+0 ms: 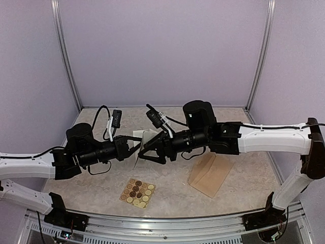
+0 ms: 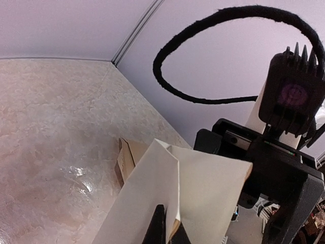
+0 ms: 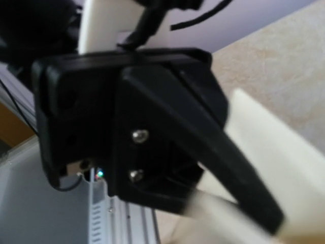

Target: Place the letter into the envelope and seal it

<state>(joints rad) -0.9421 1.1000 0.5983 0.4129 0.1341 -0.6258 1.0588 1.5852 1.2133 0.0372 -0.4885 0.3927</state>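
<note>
The left gripper (image 1: 130, 145) pinched the folded letter (image 1: 142, 139) aloft at centre; the right gripper (image 1: 147, 152) gaped beside it. The envelope (image 1: 209, 176) lay flat at four o'clock from the letter, nearer the right arm.

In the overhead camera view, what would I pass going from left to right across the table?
The left gripper → letter → envelope. The sticker sheet and the right gripper share the letter's span, so they are left out.
</note>
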